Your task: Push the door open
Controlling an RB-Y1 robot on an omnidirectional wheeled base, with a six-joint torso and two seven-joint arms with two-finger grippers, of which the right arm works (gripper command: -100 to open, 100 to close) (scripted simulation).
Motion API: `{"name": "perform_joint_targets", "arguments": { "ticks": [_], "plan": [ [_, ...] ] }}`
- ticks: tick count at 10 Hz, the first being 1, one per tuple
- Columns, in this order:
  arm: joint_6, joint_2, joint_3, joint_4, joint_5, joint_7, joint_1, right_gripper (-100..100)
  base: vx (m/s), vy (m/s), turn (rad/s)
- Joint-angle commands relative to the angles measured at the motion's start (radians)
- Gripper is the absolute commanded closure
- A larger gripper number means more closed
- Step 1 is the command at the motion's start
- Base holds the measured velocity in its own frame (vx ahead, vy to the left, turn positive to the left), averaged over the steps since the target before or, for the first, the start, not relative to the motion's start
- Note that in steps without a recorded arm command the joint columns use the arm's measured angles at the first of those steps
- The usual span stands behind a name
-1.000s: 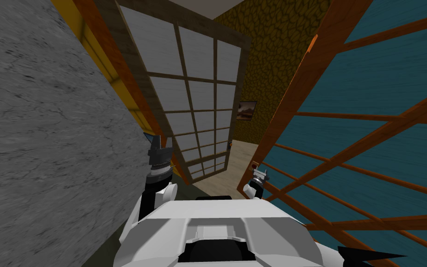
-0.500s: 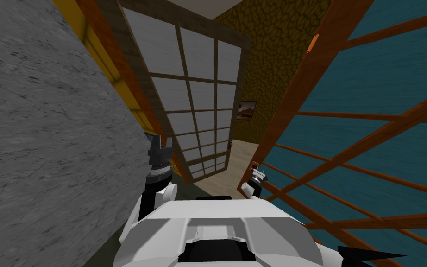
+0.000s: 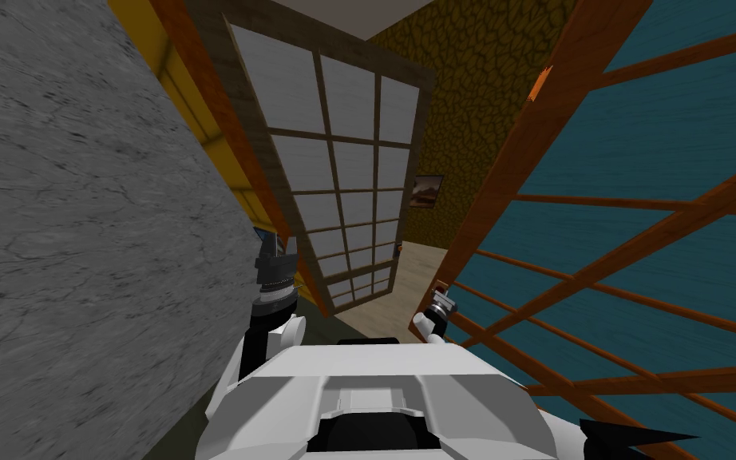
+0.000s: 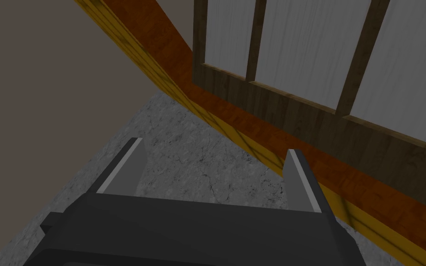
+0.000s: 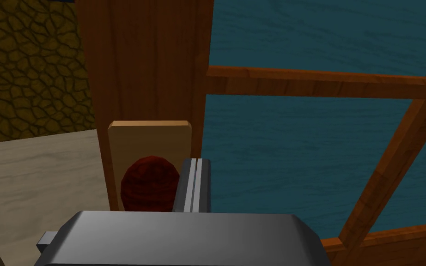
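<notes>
Seemingly to push the teal door (image 5: pixel 300 138), the right claw (image 5: pixel 193 162) sat blades-together beside its red knob (image 5: pixel 148 184); the left claw (image 4: pixel 214 148) gaped.

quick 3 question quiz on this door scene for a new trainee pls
1. True or false: the left gripper is open.
2. The right gripper is at a door. What colour are its panels? A teal, B pink, C black.
3. Fill in: beside the shut right gripper sits a dark red ____.
Key: 1 true; 2 A; 3 knob.
</notes>
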Motion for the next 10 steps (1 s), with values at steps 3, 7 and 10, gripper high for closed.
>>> {"name": "perform_joint_targets", "arguments": {
  "ticks": [3,7,10],
  "plan": [
    [0.019,0.015,0.0,-0.033,-0.02,-0.03,0.009,-100,-0.018,0.007,-0.026],
    [-0.037,0.018,-0.006,-0.026,-0.022,-0.079,0.052,-100,0.098,-0.035,0.015],
    [-0.03,0.0,-0.019,-0.053,-0.029,-0.066,0.069,100,0.003,-0.007,0.002]
  ]
}}
